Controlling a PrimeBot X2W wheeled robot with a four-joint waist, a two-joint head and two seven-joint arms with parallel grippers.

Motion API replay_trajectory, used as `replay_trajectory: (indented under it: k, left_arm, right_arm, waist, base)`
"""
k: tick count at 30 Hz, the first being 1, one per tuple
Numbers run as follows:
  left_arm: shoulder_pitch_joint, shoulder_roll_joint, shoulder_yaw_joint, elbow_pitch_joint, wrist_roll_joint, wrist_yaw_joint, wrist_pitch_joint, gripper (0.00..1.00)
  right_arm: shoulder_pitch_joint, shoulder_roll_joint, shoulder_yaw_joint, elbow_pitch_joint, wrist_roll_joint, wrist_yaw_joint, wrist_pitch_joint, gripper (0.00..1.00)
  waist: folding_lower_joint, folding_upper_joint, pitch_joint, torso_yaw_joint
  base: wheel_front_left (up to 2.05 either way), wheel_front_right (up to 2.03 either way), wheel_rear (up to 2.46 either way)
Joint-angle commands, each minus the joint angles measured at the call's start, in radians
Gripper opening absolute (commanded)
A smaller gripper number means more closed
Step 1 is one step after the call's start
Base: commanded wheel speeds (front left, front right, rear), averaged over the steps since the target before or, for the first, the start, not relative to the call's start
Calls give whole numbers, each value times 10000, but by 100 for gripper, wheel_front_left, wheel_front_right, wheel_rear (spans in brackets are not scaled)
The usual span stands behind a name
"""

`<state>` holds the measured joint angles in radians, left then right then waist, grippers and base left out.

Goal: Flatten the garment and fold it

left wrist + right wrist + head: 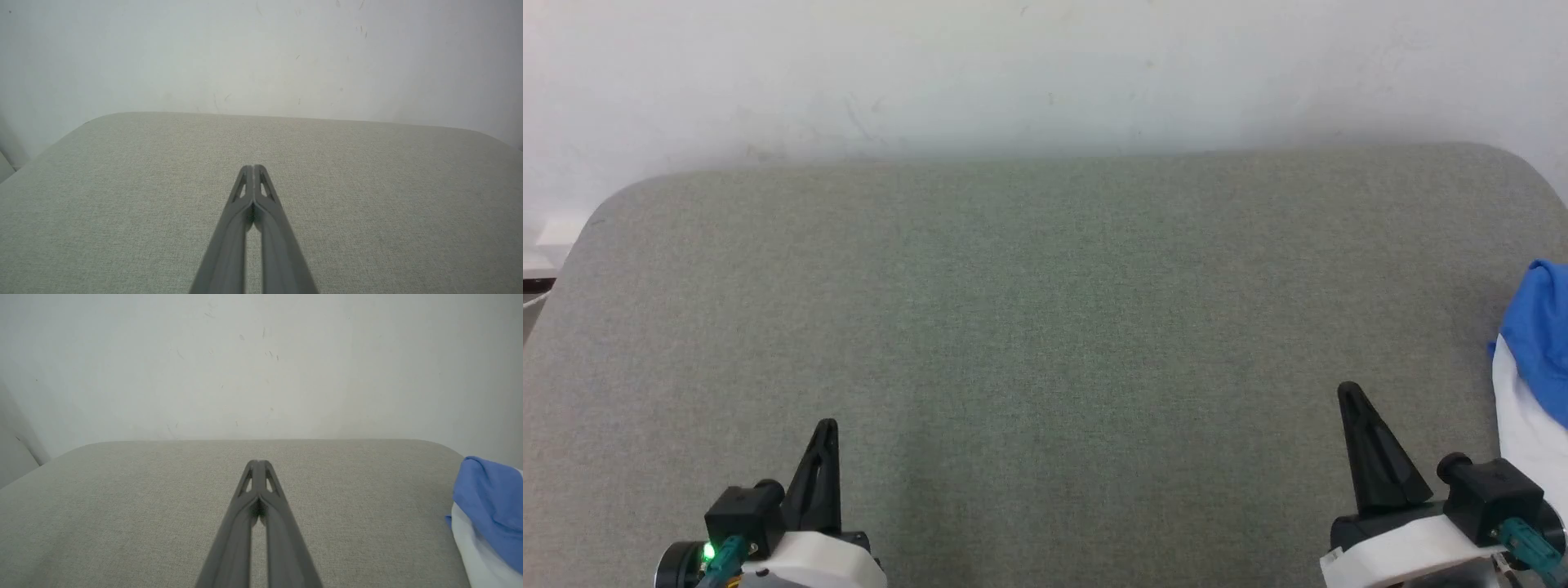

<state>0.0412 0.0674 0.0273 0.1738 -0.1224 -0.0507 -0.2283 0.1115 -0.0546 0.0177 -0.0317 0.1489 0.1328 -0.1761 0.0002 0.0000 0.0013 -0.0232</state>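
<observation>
The garment [1538, 367] lies bunched at the far right edge of the grey table, blue cloth over white, cut off by the head view's border. The right wrist view catches the garment [488, 514] at its right side. My right gripper [1349, 394] hovers at the lower right, just left of the garment and apart from it, its tips pressed together and empty; the same right gripper [258, 462] points at the wall in its own view. My left gripper [827, 426] sits at the lower left, far from the cloth. This left gripper [253, 167] is shut on nothing.
The grey fabric-covered table [1029, 310] has rounded far corners and stands against a white wall [1045, 73]. A small pale object [560, 233] sits beyond the table's far left corner.
</observation>
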Motion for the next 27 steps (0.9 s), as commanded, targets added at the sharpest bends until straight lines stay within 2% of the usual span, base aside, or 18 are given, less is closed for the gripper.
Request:
replay_trajectory:
  k: [1, 27]
  left_arm:
    - [-54, -18, -18, -97, 98, 60, 70, 0]
    - [-136, -53, -77, -475, 358, 163, 580, 0]
  right_arm:
    - [-123, 9, -12, 19, -105, -3, 78, 0]
    - [-352, 17, -50, 88, -424, -7, 466, 0]
  waist:
    - [-1, 0, 0, 5]
    - [-1, 0, -3, 57]
  base:
    - [0, 0, 0]
    - [0, 0, 0]
